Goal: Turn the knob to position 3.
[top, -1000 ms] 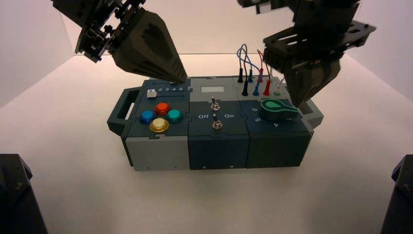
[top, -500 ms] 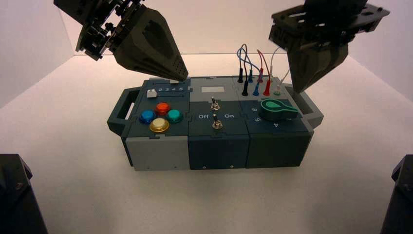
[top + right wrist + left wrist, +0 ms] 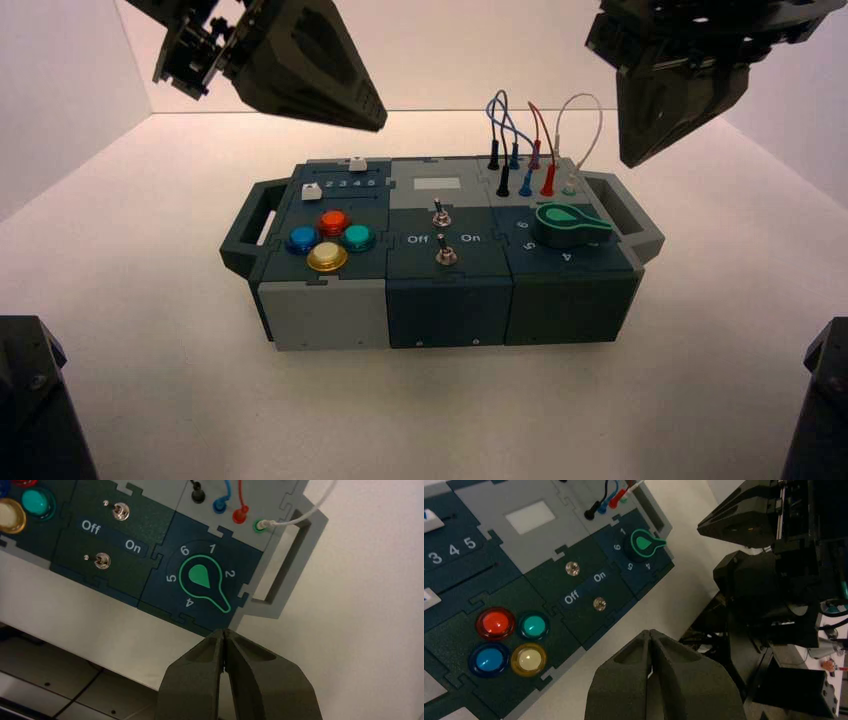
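right gripper: pressed together, nothing in them; I have them up off the dial, probably so I don't nudge it
knob: just beyond my right tips, untouched; point sits between 2 and 4, so I judge it's on 3
left gripper: idle above the box's left part, tips together, likely parked clear
views: right wrist gives 2 beside the knob; high view hides it, but shows both sliders

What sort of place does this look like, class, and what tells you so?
Probably a robotics lab or test bench: the right gripper hangs near a practice box with a dark green rotary knob, toggle switches and jumper wires.
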{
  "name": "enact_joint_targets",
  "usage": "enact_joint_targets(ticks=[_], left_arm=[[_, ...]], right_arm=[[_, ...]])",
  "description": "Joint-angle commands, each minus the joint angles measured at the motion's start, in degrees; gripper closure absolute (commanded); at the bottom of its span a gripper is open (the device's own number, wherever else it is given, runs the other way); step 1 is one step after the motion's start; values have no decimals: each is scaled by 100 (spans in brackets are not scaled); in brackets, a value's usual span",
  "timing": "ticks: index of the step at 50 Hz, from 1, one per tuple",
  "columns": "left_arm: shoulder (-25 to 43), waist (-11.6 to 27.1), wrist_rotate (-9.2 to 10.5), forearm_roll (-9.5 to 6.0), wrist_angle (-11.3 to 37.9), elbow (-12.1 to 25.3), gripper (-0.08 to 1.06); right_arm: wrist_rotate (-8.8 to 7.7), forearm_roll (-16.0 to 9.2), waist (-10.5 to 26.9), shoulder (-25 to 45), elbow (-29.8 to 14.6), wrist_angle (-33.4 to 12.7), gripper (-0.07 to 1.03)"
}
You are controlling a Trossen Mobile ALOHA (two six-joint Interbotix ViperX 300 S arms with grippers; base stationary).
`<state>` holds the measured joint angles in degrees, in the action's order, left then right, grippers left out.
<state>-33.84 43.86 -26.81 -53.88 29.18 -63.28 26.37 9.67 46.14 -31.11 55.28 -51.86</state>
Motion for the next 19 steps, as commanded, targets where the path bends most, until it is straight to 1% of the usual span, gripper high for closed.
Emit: enact_joint_targets(ticks=[1,19], left_arm=[[-44,18,-35,-26,-26,141,101],[-18,26,-35,-26,-35,158,101]], right_arm=[[-9,18,-26,-123,-62,-26,98],[-9,-9,-26,-141,-26,-26,98]])
